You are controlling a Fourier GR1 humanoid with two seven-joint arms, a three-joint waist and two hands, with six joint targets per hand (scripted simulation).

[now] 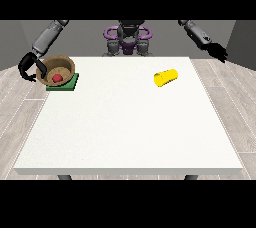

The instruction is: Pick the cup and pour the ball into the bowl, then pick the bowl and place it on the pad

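A brown bowl [56, 69] rests on the green pad [66, 85] at the table's far left, tipped a little toward the camera. A red ball [57, 78] lies inside it. The hand at the view's left [27, 67] is at the bowl's left rim, its fingers curled round that edge. A yellow cup [165, 77] lies on its side on the table's right half. The hand at the view's right [219, 51] hangs off the table's far right corner, away from the cup, fingers relaxed and holding nothing.
The white table [130, 127] fills the middle of the view. The robot's torso [127, 39] stands behind its far edge. Wooden floor surrounds the table.
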